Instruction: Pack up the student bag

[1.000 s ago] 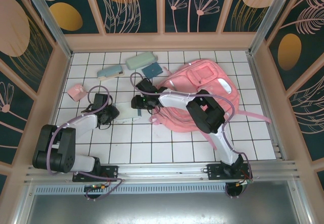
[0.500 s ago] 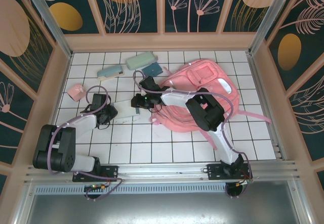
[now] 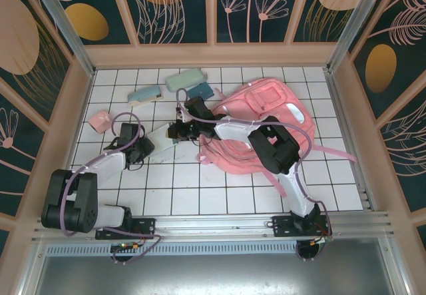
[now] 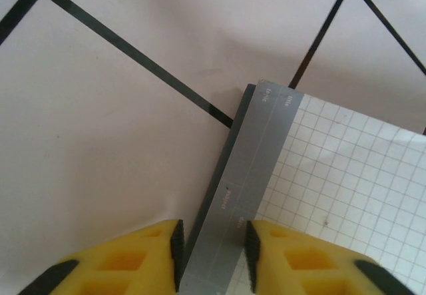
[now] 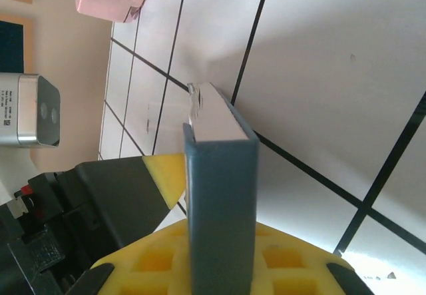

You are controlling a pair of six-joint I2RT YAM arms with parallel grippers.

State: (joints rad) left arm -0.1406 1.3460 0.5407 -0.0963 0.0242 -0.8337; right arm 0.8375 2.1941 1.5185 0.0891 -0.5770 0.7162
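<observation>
The student bag (image 3: pixel 266 118), a large pink backpack, lies at the right of the tiled table. A notebook (image 3: pixel 160 137) with a grey spine and a grid cover hangs between both grippers, left of the bag. My right gripper (image 3: pixel 174 130) is shut on the notebook's right end. In the right wrist view the notebook's spine (image 5: pixel 219 195) stands edge-on out of that gripper (image 5: pixel 219 272). My left gripper (image 3: pixel 144 146) is at the notebook's left end. In the left wrist view that gripper (image 4: pixel 212 255) has its jaws a little wider than the grey spine strip (image 4: pixel 263 155), loosely round it.
A pale green case (image 3: pixel 184 79), a light blue case (image 3: pixel 145 95) and a dark teal item (image 3: pixel 200 91) lie at the back. A small pink box (image 3: pixel 101 120) sits at the left. A bag strap (image 3: pixel 336 152) trails right. Wooden walls (image 3: pixel 80 102) enclose the table.
My right gripper has shifted left and closed on the notebook's end. The left jaws have widened round the spine. The notebook now lies more slanted between the two grippers.
</observation>
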